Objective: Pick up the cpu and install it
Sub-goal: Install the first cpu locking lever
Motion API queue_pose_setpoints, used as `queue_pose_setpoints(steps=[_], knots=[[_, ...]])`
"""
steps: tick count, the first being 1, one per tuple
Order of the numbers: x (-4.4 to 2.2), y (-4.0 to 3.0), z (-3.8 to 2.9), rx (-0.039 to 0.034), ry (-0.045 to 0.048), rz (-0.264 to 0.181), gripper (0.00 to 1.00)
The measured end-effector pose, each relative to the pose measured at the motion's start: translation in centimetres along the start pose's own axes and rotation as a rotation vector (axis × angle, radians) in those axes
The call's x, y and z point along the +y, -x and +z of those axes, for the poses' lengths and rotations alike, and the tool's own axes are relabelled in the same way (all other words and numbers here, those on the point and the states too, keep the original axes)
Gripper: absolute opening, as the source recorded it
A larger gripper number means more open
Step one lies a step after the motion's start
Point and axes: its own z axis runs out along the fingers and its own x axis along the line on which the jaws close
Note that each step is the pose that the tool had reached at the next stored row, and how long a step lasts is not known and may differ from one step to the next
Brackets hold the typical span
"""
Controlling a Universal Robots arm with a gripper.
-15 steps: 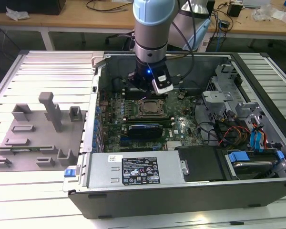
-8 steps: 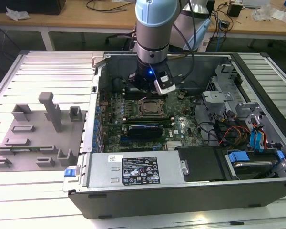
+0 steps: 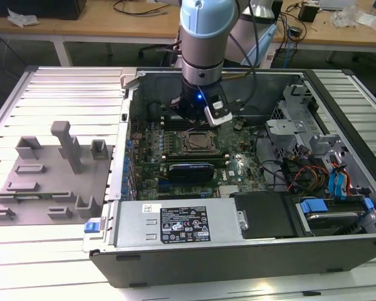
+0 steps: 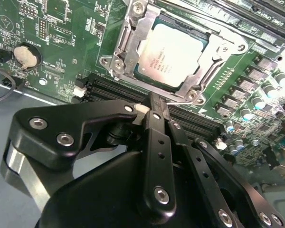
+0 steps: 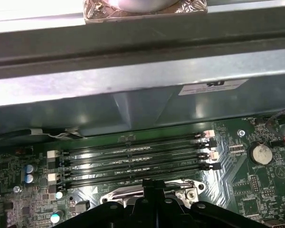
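Observation:
The cpu (image 4: 173,52), a pale silver square chip, lies flat inside the metal-framed socket (image 4: 128,42) on the green motherboard (image 4: 61,28). In the exterior view the cpu (image 3: 197,142) sits in the middle of the open computer case, just in front of the arm's wrist. My gripper (image 4: 155,99) hangs over the black memory slots (image 4: 114,90) beside the socket's edge. Its fingers are shut together with nothing between them. In the first wrist view the gripper (image 5: 154,186) shows against the socket frame (image 5: 121,194), with the memory slots (image 5: 133,159) beyond it.
A grey fixture plate (image 3: 50,182) with upright blocks lies at the exterior view's left, outside the case. The power supply (image 3: 182,222) lines the case's near side. A drive cage (image 3: 294,125) and loose cables (image 3: 301,172) crowd the exterior view's right. A coin battery (image 4: 27,54) sits on the board.

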Motion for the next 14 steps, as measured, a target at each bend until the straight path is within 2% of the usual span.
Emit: queue_pose_setpoints(steps=[3, 10, 12, 13, 14], knots=[[0.01, 0.24, 0.09, 0.0, 0.0, 0.0, 0.11], [0.08, 0.28, 0.14, -0.0003, -0.001, 0.0, 0.11], [0.17, 0.27, 0.19, -0.0008, -0.0053, 0.0, 0.11], [0.27, 0.26, 0.26, -0.0017, -0.0129, -0.001, 0.11], [0.27, 0.26, 0.28, -0.002, -0.0155, -0.001, 0.11]])
